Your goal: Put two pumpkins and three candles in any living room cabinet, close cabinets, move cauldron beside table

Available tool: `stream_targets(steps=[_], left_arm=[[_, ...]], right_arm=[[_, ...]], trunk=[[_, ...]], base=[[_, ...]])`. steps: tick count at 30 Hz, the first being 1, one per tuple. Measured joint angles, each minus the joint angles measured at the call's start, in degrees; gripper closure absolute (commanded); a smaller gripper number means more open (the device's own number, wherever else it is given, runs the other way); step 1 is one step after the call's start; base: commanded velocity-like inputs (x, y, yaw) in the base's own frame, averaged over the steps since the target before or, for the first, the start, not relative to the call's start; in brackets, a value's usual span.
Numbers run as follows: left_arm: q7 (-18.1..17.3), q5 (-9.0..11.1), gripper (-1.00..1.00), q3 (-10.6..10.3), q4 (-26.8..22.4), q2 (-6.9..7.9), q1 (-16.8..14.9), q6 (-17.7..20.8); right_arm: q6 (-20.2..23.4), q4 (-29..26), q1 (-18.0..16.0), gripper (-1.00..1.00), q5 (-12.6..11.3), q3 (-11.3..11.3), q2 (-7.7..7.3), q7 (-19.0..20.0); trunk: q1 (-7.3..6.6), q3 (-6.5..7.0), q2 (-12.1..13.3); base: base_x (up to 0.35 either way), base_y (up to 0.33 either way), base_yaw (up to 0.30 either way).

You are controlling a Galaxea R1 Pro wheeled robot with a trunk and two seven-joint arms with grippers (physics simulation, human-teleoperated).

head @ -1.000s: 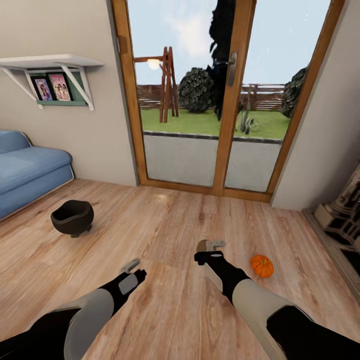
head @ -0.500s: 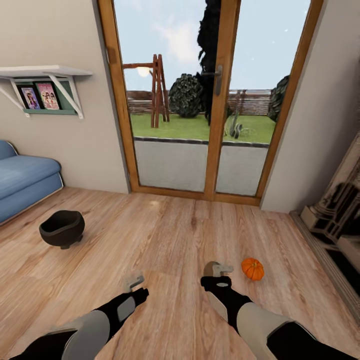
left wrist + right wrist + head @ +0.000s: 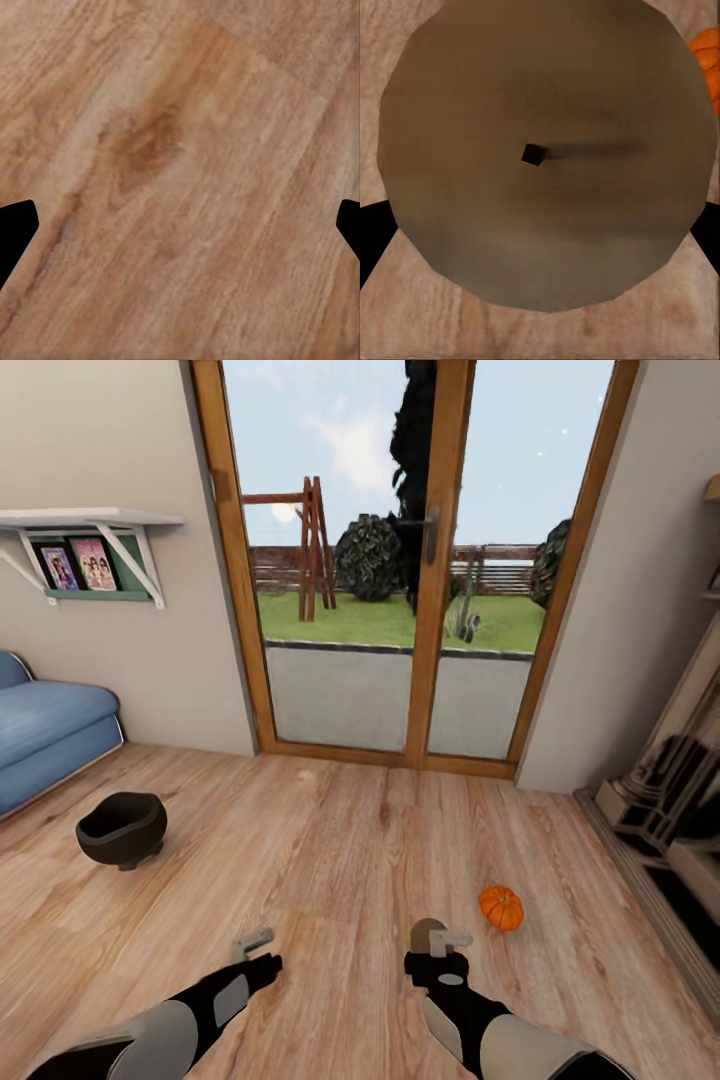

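While the robot stands facing the glass door (image 3: 400, 560), its right gripper (image 3: 437, 940) holds a candle (image 3: 547, 154): in the right wrist view the grey round top with its small dark wick sits squarely between the two dark fingers. The left gripper (image 3: 255, 945) hangs spread wide over bare floor (image 3: 180, 180) with nothing in it. One pumpkin (image 3: 501, 907) lies on the planks just beside the right gripper, toward the fireplace (image 3: 670, 810). The cauldron (image 3: 122, 828) stands well apart, near the sofa (image 3: 50, 725) at the room's left wall. I'd judge this the carrying step, candle in hand and no cabinet in sight. Next the base must turn to find the cabinet; the empty left gripper could perhaps take the pumpkin first.
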Motion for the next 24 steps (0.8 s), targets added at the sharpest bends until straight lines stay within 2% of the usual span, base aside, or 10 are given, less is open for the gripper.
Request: stream_targets(steps=[1,2,3,7,13,24], left_arm=[[0.00,0.00,-1.00,0.00,0.00,0.10,0.00,0.01],[0.00,0.00,-1.00,0.00,0.00,0.20,0.00,0.02],[0.00,0.02,-1.00,0.00,0.00,0.34,0.00,0.03],[0.01,0.02,-1.00,0.00,0.01,0.55,0.00,0.05],[0.01,0.08,-1.00,0.00,0.01,0.56,-0.01,0.05],[0.01,0.09,-1.00,0.00,0.01,0.48,-0.01,0.05]], right_arm=[[-0.02,1.45,0.34,1.00,-0.19,-0.04,-0.01,0.00],[-0.19,2.68,0.60,1.00,-0.56,-1.01,-0.02,0.01],[-0.22,3.38,0.74,1.00,-0.27,-0.38,-0.01,0.27],[-1.12,4.37,1.00,1.00,-0.21,-0.14,-0.01,1.41],[-4.37,4.75,1.60,1.00,-0.31,-0.14,-0.02,1.86],[-5.05,4.79,1.82,1.00,-0.30,-0.17,-0.02,1.98]], trunk=[[-0.22,0.18,0.40],[-0.44,0.35,0.81],[-0.66,0.54,1.20],[-1.54,1.26,2.81],[-2.86,2.42,5.21],[-5.27,4.65,9.63]], base=[[0.000,0.000,0.000],[0.000,0.000,0.000],[0.000,0.000,0.000],[0.000,0.000,-0.083],[0.000,0.000,-0.213],[0.000,0.000,-0.248]])
